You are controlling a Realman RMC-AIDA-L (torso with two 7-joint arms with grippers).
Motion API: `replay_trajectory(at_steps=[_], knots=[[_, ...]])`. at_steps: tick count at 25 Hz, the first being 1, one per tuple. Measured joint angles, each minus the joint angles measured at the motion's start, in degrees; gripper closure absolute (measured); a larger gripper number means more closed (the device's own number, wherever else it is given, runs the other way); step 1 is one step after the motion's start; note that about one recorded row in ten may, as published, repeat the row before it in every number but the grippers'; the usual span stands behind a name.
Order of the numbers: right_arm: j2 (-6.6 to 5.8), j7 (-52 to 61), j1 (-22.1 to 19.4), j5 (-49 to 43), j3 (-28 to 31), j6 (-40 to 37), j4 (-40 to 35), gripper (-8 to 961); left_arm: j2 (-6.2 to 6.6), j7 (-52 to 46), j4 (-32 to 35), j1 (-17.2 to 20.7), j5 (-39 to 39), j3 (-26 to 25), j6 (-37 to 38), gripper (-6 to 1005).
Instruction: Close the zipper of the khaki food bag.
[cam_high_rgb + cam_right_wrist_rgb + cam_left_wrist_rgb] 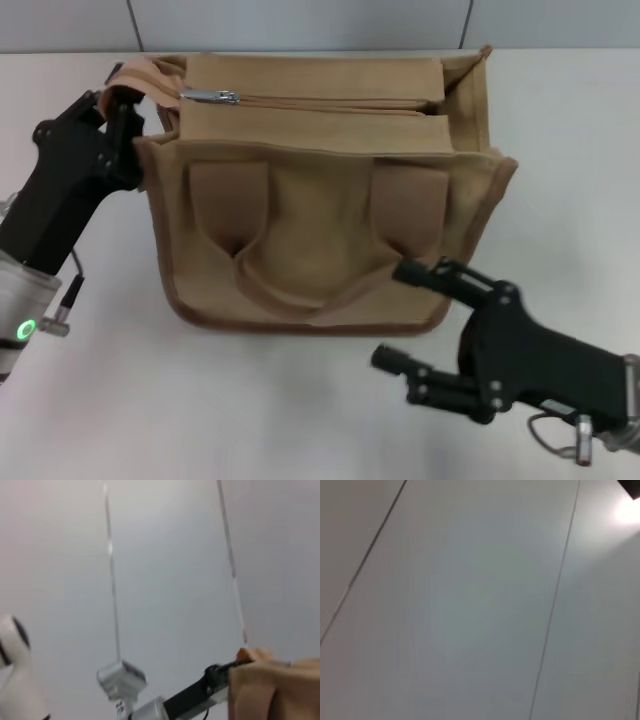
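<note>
Black right gripper (400, 315) gapes near boxy canvas khaki food bag (320, 200).

The boxy tan canvas food bag with brown piping (320, 200) fills the middle of the white bench (570, 150), its two wide brown strap handles (300, 235) draped over the near face. Along its top, the khaki zip line (330, 101) lies uncovered from above, the silver pull tab (210, 96) at the left end. The black left tool (120, 112) crowds the bag's far left corner, touching the flap there. The black right tool (410, 315), fingers spread, blocks the near right approach. Bare bench lies right of the bag and along the near left.
</note>
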Motion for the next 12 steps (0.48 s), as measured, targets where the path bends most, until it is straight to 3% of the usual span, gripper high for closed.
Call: replay_trajectory(at_steps=[12], knots=[[-0.11, 5.47, -0.99, 0.03, 7.34, -7.84, -0.15, 143, -0.04, -0.44, -3.48, -4.89, 0.32, 0.76, 1.71, 952]])
